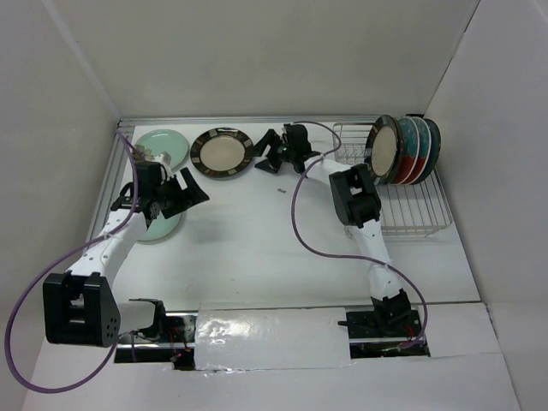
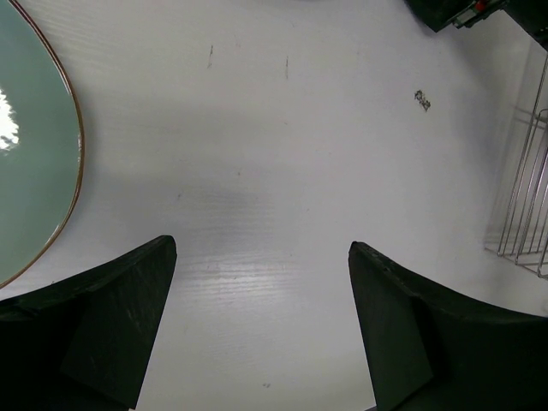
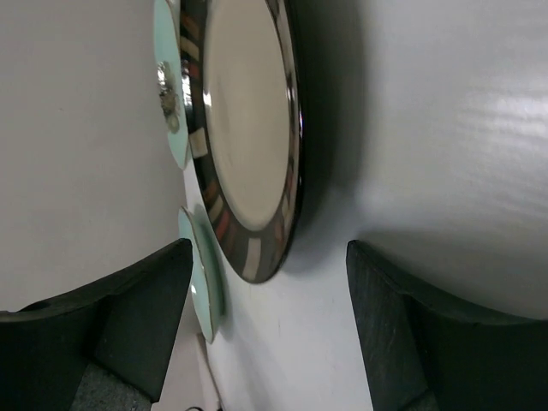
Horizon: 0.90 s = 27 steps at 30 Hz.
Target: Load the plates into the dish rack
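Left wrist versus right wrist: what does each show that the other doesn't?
Only the left wrist view shows a corner of the dish rack, at its right edge. Only the right wrist view shows the cream plate with its dark striped rim. Both show the white table and mint-green plates, one edge in the left wrist view and two in the right. Each also shows its own gripper open on nothing: the left gripper and the right gripper.
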Available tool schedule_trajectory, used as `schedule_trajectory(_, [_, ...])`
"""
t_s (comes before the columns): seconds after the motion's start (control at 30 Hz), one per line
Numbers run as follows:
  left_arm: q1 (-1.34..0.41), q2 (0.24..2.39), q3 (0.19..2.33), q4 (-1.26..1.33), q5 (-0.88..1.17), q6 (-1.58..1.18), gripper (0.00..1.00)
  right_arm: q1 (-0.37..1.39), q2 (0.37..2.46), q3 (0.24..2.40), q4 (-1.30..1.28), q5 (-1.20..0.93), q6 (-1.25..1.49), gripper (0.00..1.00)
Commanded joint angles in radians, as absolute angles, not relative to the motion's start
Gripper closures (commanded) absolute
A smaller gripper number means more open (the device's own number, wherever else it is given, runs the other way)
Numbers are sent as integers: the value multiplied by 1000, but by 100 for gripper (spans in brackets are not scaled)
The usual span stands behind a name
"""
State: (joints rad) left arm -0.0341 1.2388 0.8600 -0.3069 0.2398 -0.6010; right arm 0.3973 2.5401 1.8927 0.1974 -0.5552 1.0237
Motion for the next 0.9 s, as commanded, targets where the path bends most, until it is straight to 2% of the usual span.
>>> schedule_trajectory(0.0, [-37, 1230, 859, -296, 245, -578, 6, 410, 2611, 1979, 262, -566, 1100, 21])
schedule_trajectory(0.27, [-18, 1239, 868, -296, 255, -578, 6, 430, 2750, 2101, 224, -566, 1138, 24])
schedule_trajectory(0.37, [-18, 1239, 868, -296, 255, -578, 6, 439, 2775, 2114, 235, -575, 1150, 34])
schedule_trajectory(0.4, [-18, 1239, 868, -296, 255, -578, 6, 439, 2786, 2114, 244, -575, 1160, 43])
schedule_trajectory(0.47, [-18, 1239, 868, -296, 255, -578, 6, 439, 2786, 2114, 244, -575, 1160, 55])
schedule_trajectory(0.5, [-18, 1239, 868, -296, 255, -578, 6, 439, 2786, 2102, 255, -575, 1160, 68])
schedule_trajectory(0.57, [-18, 1239, 868, -296, 246, -578, 6, 439, 2772, 2082, 270, -575, 1160, 80])
schedule_trajectory(0.6, [-18, 1239, 868, -296, 245, -578, 6, 439, 2760, 2054, 282, -566, 1146, 90])
schedule_trajectory(0.67, [-18, 1239, 868, -296, 245, -578, 6, 439, 2714, 2034, 272, -566, 1117, 99])
schedule_trajectory(0.87, [-18, 1230, 859, -296, 245, -578, 6, 430, 2486, 1988, 75, -467, 846, 100])
